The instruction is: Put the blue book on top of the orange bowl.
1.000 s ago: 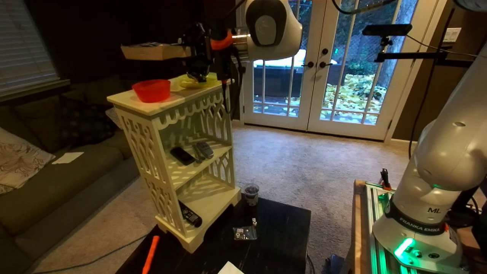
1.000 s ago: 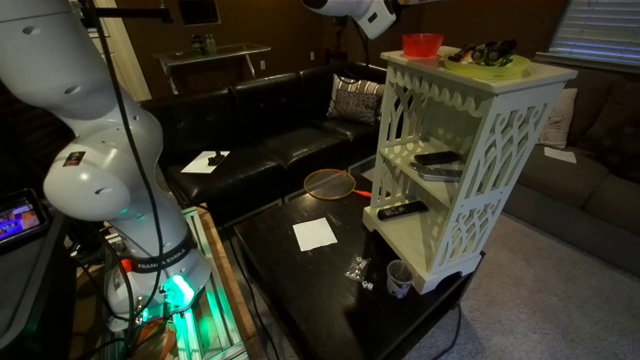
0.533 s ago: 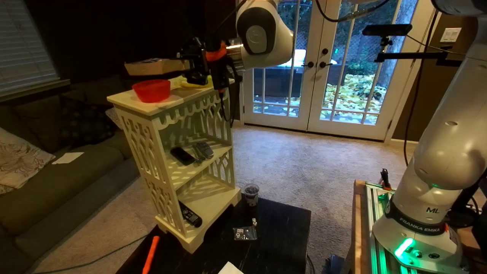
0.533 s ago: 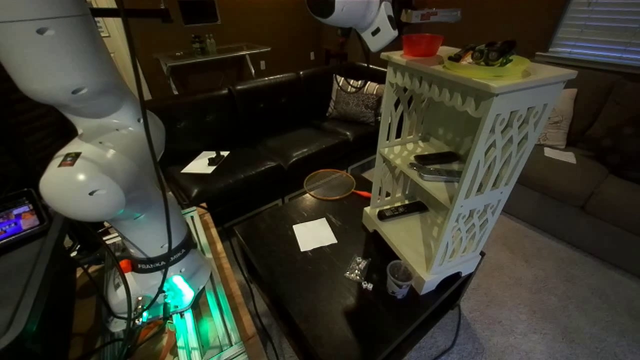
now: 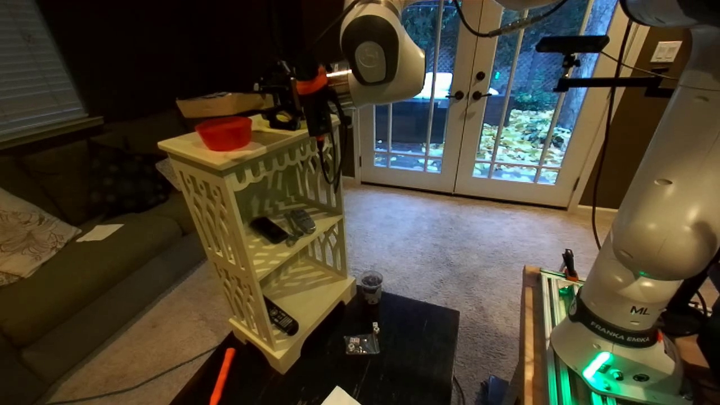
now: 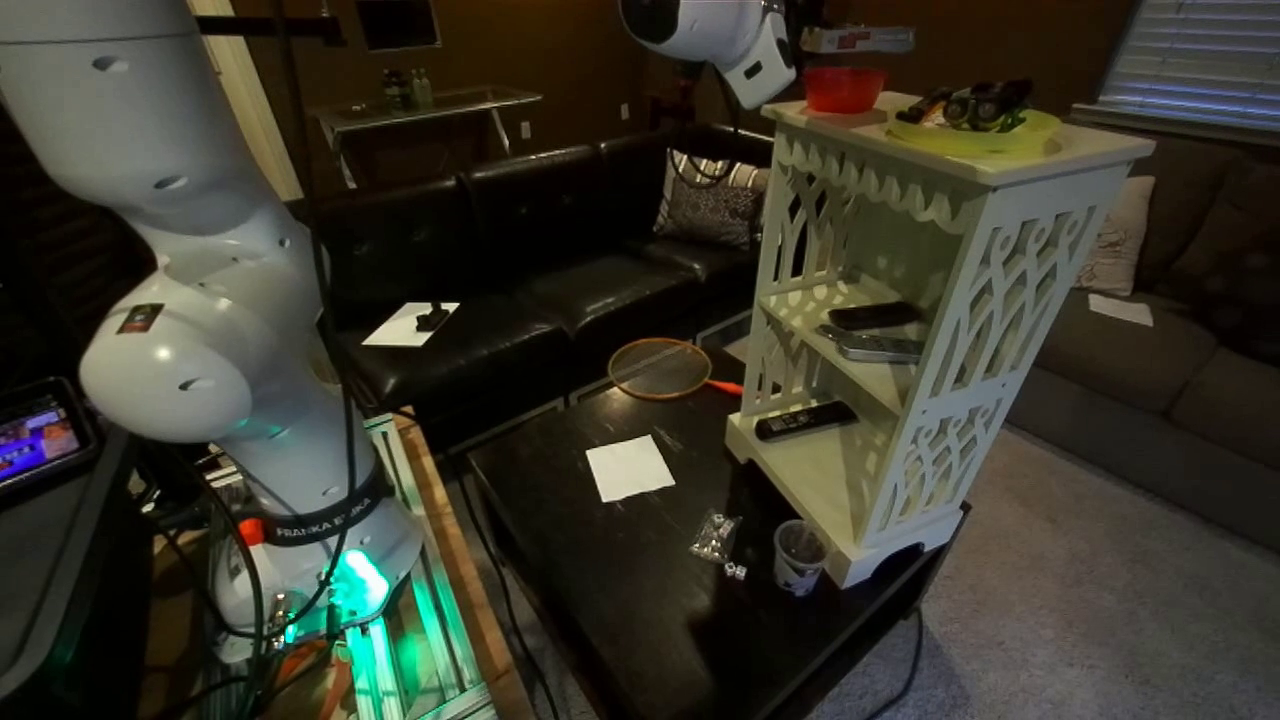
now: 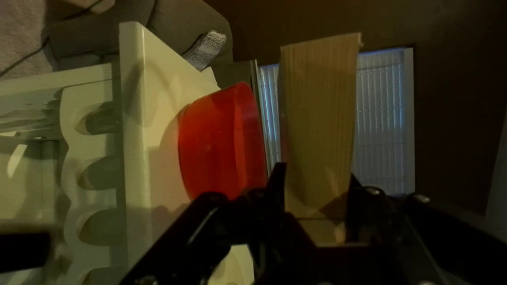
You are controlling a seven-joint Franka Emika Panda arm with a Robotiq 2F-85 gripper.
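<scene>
The blue book (image 5: 221,105) is level in the air, with its pale page edges facing outward; only a sliver of its cover shows. My gripper (image 7: 317,174) is shut on the near end of the book, a dark finger on either face. The red-orange bowl (image 5: 224,134) stands upright on top of the white cabinet. In an exterior view the book (image 6: 858,39) hangs over the bowl (image 6: 845,90) with a gap between them. The wrist view also shows a narrow gap between the bowl's rim (image 7: 253,134) and the book (image 7: 319,118).
Beside the bowl on the cabinet top (image 6: 1085,145) is a yellow-green plate (image 6: 975,143) bearing dark items. Phones and remotes lie on the cabinet's shelves. The black table (image 6: 610,570) below carries a cup (image 6: 799,557), a small bag (image 6: 715,536), paper and a racket.
The arm has come down with the book still in the gripper, bringing it closer to the bowl's rim. The bowl and the cabinet have stayed in place.
</scene>
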